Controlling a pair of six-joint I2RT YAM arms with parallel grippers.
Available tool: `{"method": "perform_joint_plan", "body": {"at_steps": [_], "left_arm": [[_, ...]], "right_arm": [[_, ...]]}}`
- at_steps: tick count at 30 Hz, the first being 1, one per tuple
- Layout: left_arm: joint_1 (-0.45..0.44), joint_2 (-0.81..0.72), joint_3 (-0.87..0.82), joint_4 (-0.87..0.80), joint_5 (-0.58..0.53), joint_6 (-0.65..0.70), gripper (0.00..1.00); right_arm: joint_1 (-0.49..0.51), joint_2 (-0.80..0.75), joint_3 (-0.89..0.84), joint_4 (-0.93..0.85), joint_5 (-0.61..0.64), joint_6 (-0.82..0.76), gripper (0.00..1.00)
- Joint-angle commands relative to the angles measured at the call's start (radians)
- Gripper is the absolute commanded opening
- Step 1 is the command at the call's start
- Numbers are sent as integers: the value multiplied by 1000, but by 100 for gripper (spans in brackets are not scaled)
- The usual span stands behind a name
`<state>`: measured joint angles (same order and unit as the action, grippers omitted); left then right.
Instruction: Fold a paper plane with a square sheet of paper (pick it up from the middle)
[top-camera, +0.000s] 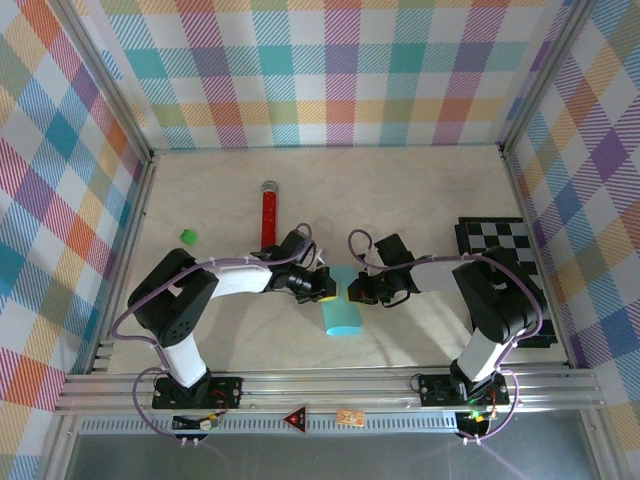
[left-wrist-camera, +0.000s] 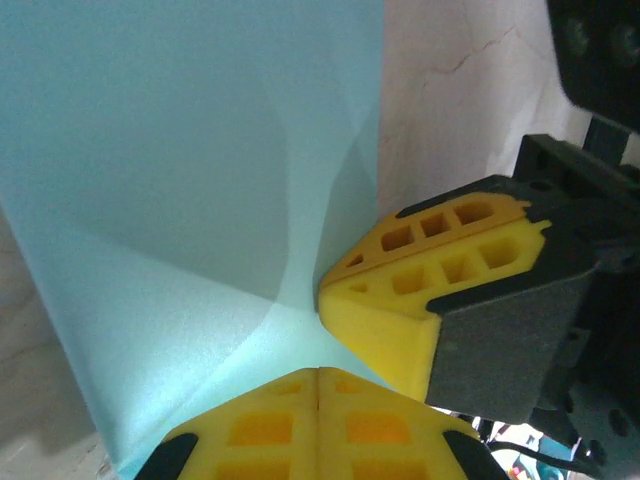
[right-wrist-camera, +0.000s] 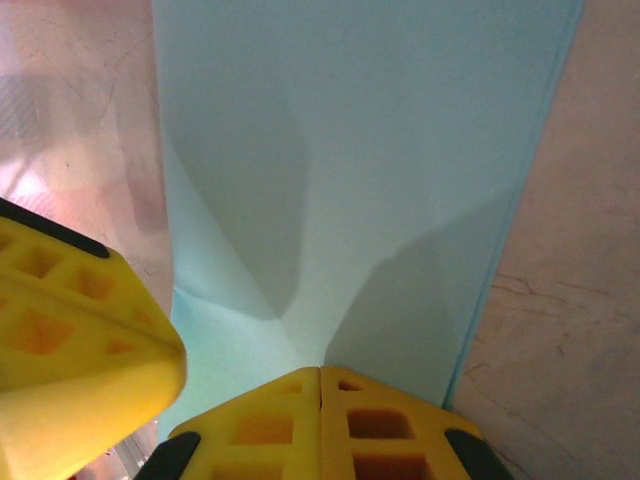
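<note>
The light cyan sheet of paper lies in the middle of the table as a narrow folded strip between my two arms. My left gripper and right gripper face each other a little apart near the middle of its length. In the left wrist view the paper creases down into my shut left gripper, and the right gripper's yellow fingers press in beside it. In the right wrist view the folds of the paper converge on my shut right gripper, with a left finger at the lower left.
A red glittery tube lies behind the left arm and a small green block sits to its left. The black-and-white checkered board lies at the right, partly under the right arm. Plaid walls close in three sides.
</note>
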<state>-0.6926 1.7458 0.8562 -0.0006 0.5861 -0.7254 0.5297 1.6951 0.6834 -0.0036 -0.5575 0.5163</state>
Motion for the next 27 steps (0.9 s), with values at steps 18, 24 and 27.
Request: {"method": "perform_joint_plan", "body": {"at_steps": [18,24,27], "left_arm": [[-13,-82,-137,22,-33,-20,0],[-39,-108,-132,123,-2,-115,0],[-51,-86,-141,136,-7,-119,0]], "right_arm": [[-5,14,-30,-154,163,-14,0],[-5,2,-39,-151,167,-9,0],[-4,13,-35,-146,159,-11,0]]}}
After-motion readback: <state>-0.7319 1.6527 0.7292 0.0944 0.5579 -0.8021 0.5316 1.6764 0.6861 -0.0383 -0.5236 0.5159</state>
